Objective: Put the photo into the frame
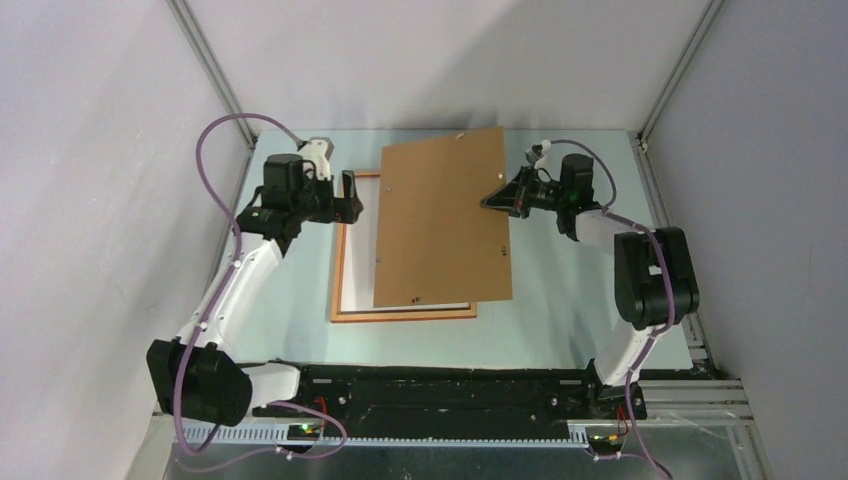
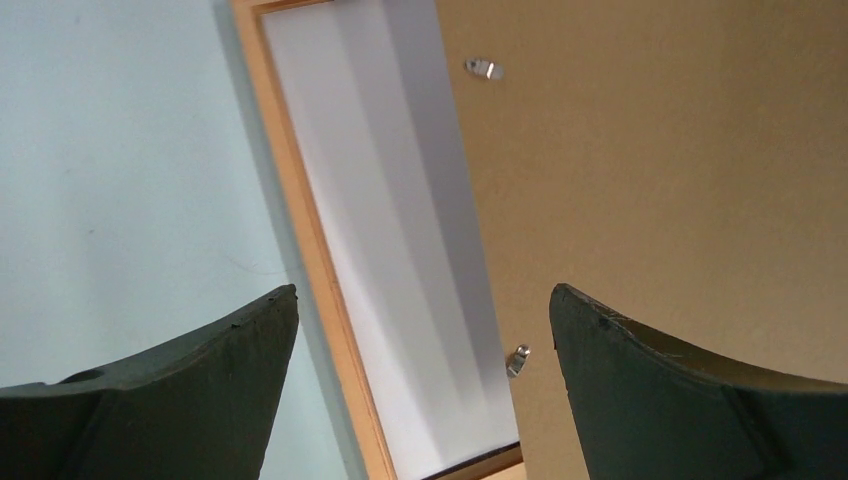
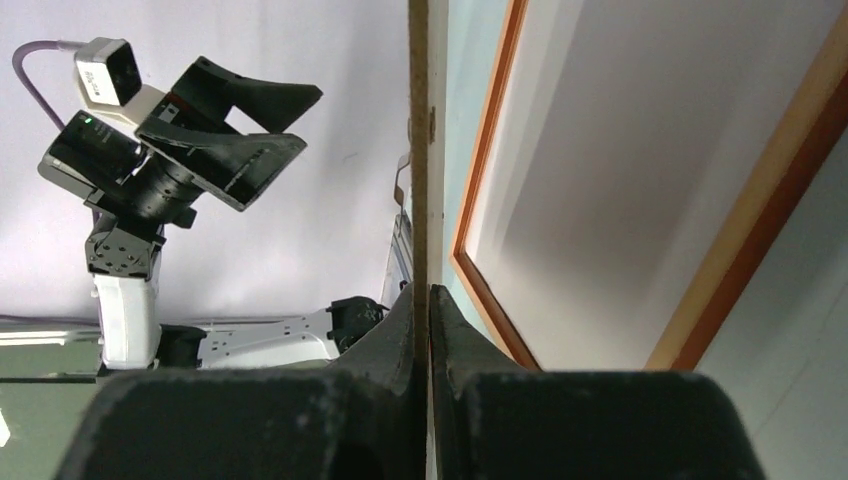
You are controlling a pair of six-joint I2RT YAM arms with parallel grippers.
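**A:** Where does the frame sit against the arms?

**B:** The frame (image 1: pixel 338 270) lies flat on the pale blue table (image 1: pixel 560 320), between the two arms. The left gripper (image 1: pixel 350 197) hovers over its far left corner, jaws spread wide and holding nothing. The photo (image 1: pixel 358 260) lies inside the frame, white back up, just below that gripper.

**A:** And the right one?

**B:** The right gripper (image 1: pixel 490 203) pinches the right edge of the brown backing board (image 1: pixel 440 220), with its fingers (image 3: pixel 395 345) pressed to both faces.

**A:** Counts?

**B:** One frame, one photo, one backing board. The left wrist view shows two metal clips (image 2: pixel 485 68) on the board.

**A:** Anything in the way?

**B:** The board hangs slanted over the frame. It hides most of the photo and the frame's right rail. I cannot tell whether it touches the frame.
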